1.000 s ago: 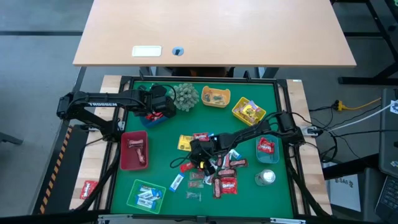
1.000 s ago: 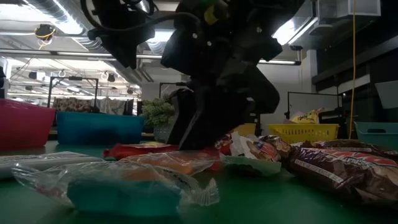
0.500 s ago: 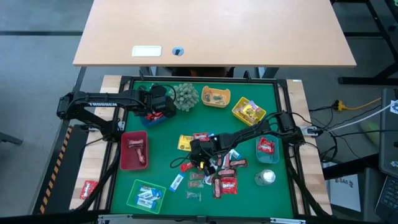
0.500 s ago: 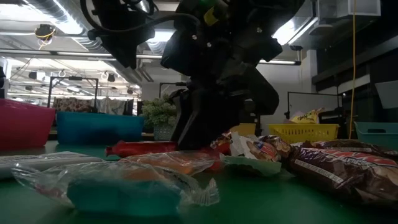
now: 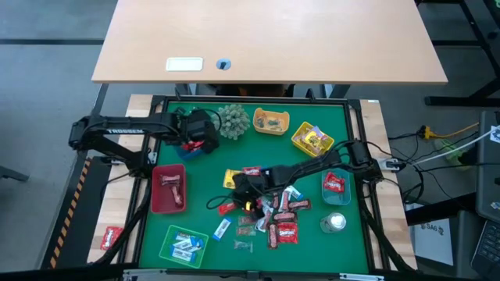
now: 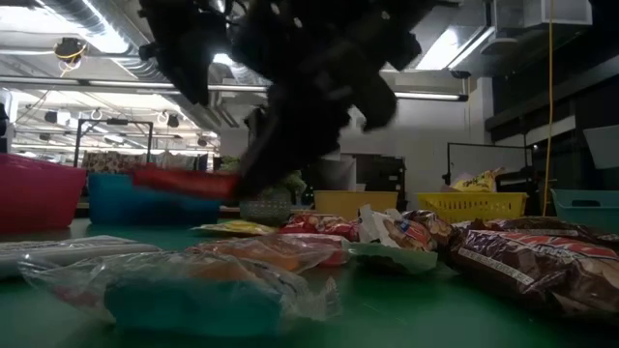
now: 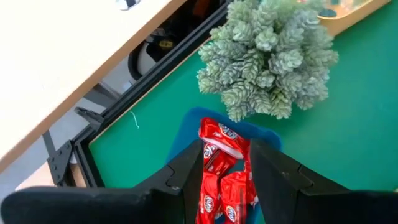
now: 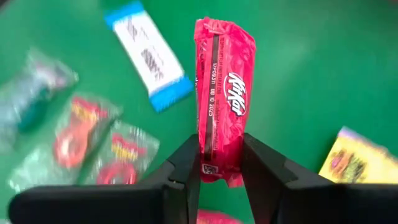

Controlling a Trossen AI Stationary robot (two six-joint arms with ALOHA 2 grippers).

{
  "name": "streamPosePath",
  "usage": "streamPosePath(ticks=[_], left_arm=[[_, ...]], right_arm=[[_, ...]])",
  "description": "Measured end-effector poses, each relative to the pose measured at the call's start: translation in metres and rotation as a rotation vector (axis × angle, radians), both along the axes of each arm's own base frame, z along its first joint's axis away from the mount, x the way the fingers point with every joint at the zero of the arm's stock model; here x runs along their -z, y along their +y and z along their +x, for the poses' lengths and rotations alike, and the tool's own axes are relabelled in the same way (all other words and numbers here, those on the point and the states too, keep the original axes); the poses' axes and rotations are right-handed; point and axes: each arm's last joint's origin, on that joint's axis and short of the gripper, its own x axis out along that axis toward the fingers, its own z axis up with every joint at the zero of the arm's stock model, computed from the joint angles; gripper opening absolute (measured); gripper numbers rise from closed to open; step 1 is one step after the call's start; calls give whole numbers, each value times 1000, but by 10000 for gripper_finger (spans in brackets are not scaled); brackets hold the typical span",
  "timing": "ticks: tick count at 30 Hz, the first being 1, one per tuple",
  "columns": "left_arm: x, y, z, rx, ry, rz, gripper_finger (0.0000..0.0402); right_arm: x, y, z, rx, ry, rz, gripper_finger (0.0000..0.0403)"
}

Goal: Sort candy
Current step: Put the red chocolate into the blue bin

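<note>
Green mat (image 5: pixel 195 211) | right claw (image 8: pixel 219 171) pinching red candy bar (image 8: pixel 222 102), lifted off mat | left claw (image 7: pixel 227 177) spread over blue tray (image 7: pixel 186 127)

Open green mat (image 5: pixel 205 187) is lying just left of the right gripper (image 5: pixel 232 204). A candy heap (image 5: pixel 275 218) is crowding its right side. A yellow packet (image 5: pixel 231 179) is sitting just behind it; a red tray (image 5: pixel 168 187) is standing farther left.

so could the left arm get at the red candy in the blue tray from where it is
Probably yes. The left gripper hovers right over the blue tray, fingers apart, with the red candy lying uncovered between them; the plant ball sits just beyond, not blocking.
</note>
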Motion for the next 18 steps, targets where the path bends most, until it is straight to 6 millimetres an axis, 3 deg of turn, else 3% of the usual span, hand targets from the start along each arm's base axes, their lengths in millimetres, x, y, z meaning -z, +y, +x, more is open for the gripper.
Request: streamPosePath(ticks=[5,9,13,18], left_arm=[[-11,-9,-11,75,-19,-11,118],[-24,-18,-25,134,-99,-71,118],[-37,-28,-41,205,-188,-143,118],[-49,-37,-59,243,-295,-198,118]], right_arm=[[-23,-3,13,25,-86,-32,99],[-41,-17,24,78,-178,-157,99],[-56,-41,33,159,-240,-278,99],[-62,-85,38,236,-271,-359,99]])
